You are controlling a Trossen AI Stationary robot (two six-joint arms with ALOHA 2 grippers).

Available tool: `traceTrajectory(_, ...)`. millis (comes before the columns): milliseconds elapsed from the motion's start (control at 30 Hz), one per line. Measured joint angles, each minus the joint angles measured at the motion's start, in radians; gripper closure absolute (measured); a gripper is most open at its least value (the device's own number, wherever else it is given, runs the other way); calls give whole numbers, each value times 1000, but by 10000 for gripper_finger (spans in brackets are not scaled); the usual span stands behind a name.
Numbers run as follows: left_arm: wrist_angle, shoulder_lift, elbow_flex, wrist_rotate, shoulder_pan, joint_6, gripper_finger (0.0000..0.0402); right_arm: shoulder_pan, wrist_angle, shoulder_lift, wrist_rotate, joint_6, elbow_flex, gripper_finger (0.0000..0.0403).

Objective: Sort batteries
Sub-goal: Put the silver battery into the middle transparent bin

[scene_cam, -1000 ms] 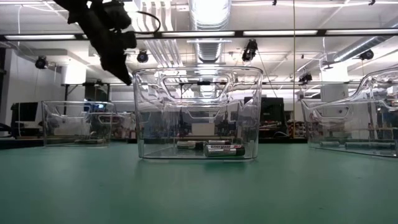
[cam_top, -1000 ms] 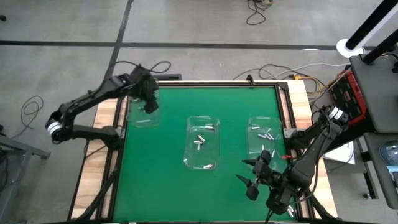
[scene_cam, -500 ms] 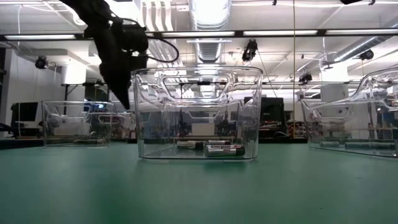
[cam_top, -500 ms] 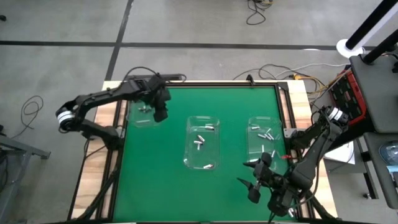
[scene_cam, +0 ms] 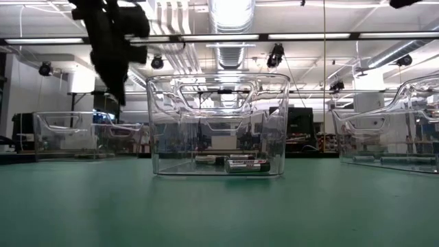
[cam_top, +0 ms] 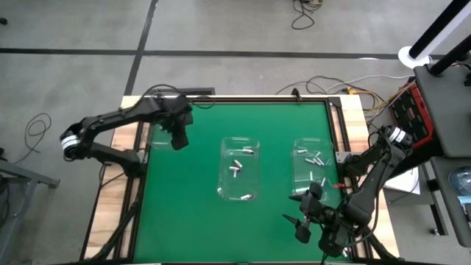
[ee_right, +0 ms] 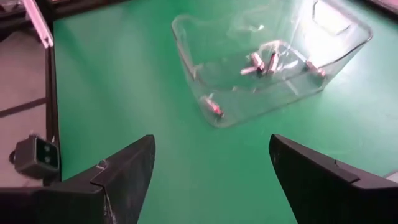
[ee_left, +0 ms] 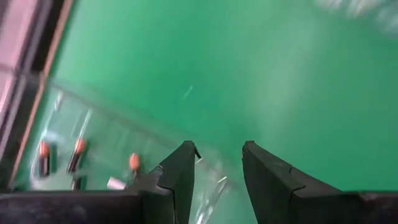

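The batteries [cam_top: 237, 165] lay inside three clear bins [cam_top: 241, 168], the left bin's mostly hidden under the left gripper [cam_top: 177, 138]. That gripper hung above the left bin, fingers [ee_left: 180, 177] slightly parted and empty. The right gripper [cam_top: 302, 221] waited wide open and empty near the table's [cam_top: 199, 213] front right corner.
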Motion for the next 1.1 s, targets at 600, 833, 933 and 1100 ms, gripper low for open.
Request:
traceTrajectory(600, 922, -241, -320, -386, -889, -425, 287, 7, -42, 94, -473, 219, 6, 98)
traceTrajectory(833, 1112, -185, -367, -514, -1105, -416, 287, 19, -67, 146, -620, 338, 6, 104)
traceTrajectory(933, 1231, -153, -389, -534, -1168, -378, 287, 33, -92, 167, -730, 379, 5, 102)
traceTrajectory(1100, 1420, -52, -406, -538, -1231, -304, 287, 58, -95, 213, -1002, 444, -22, 106)
